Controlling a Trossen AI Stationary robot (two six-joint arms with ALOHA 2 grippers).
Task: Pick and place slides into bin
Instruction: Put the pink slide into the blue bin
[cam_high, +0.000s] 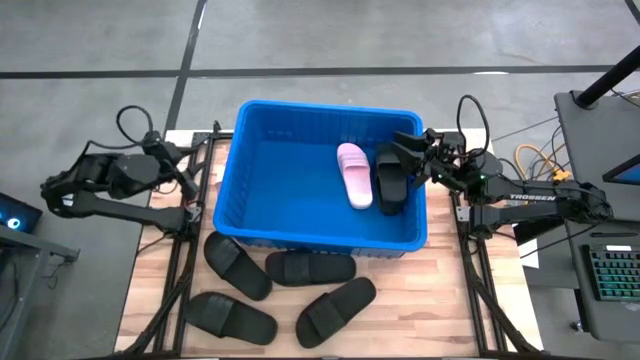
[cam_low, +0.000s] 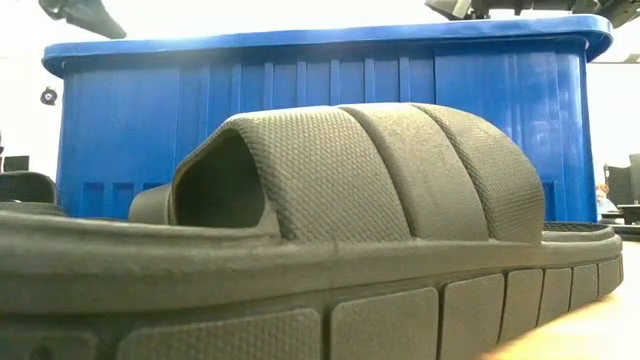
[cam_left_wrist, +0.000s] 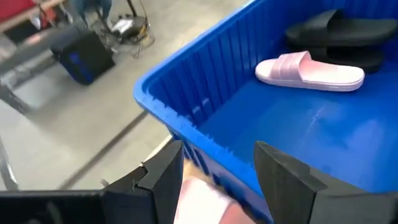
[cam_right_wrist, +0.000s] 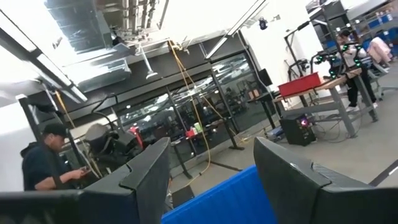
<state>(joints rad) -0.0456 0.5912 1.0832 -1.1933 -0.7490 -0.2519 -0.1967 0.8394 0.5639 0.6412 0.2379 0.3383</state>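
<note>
The blue bin (cam_high: 232, 190) stands at the middle of the table. Inside it, a pink slide (cam_high: 353, 173) lies beside two stacked black slides on the floor near its right wall; all three also show in the left wrist view, the pink slide (cam_left_wrist: 311, 70) in front of the black slides (cam_left_wrist: 342, 31). Several black slides lie sole down on the table in front of the bin, among them one (cam_high: 238, 265) and another (cam_high: 335, 310). My right gripper (cam_high: 410, 150) hovers open over the bin's far right corner, tilted up, and my left gripper (cam_left_wrist: 217, 155) is open just left of the bin's left wall; neither holds anything.
One black slide (cam_low: 330, 200) lies right in front of the low camera, with the bin's near wall (cam_low: 300, 120) behind it. Frame rails run along both table sides. A keyboard (cam_high: 610, 275) sits to the right of the table. People stand in the room beyond the table (cam_right_wrist: 43, 162).
</note>
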